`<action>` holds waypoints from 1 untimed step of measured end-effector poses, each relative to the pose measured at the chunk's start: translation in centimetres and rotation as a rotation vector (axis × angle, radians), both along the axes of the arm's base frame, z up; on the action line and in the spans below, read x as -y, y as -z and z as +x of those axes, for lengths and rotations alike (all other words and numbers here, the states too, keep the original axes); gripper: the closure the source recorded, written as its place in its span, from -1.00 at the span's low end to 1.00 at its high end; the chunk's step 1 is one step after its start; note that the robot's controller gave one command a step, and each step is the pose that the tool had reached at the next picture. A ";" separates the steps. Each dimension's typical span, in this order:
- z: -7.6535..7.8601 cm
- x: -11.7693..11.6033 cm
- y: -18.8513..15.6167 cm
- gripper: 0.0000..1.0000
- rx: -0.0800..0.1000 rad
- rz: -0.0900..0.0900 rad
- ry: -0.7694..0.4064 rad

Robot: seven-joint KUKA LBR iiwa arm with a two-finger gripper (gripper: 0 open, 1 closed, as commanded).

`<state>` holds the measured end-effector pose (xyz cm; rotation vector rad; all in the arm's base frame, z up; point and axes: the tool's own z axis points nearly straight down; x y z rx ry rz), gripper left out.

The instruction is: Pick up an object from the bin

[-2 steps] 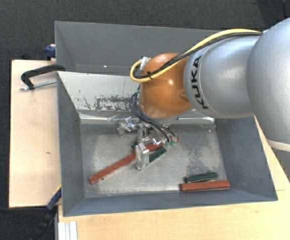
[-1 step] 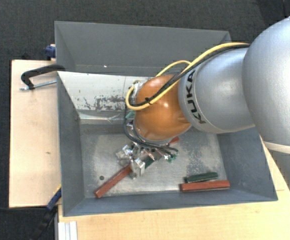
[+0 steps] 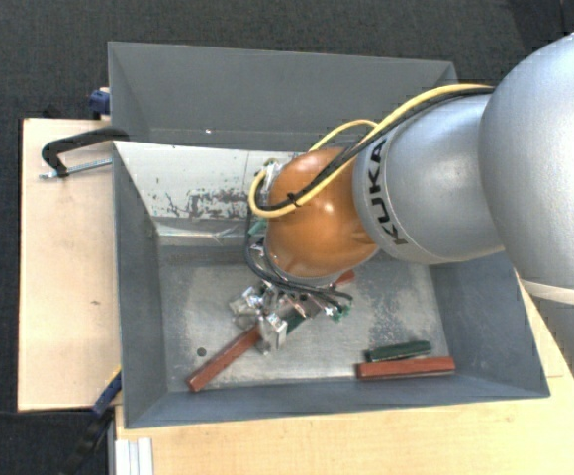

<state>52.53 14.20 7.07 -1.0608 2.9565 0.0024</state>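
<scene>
Nearest, by the front wall of the bin on the six o'clock side, three long things lie flat on the grey floor. Toward seven o'clock is a slim reddish-brown stick, slanting from the front left corner up toward the middle of the floor. Toward four o'clock is a red-brown bar, parallel to the front wall and close to it. Just beyond it, at its twelve o'clock and nearly touching, lies a shorter dark green bar. These two are well apart from the stick. A small dark speck sits on the floor just beside the stick, at its ten o'clock.

Farther in, about the middle of the floor, the claw is low at the stick's upper right end, which runs in under its metal parts. The rest of the stick points away from it toward seven o'clock. Whether the claw is apart, together or clamped on the stick I cannot tell, and contact with the stick is unclear too.

Beyond the claw, at its one o'clock, bulges the orange cover of the wrist, with a yellow cable looped over it. The silver arm stretches across the bin's right wall from three o'clock. Farthest, at twelve o'clock, the bin's scratched back wall rises behind the cover.
</scene>
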 end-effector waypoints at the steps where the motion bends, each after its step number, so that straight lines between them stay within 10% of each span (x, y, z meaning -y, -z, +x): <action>1: 1.1 0.4 -15.6 1.00 0.010 0.002 0.008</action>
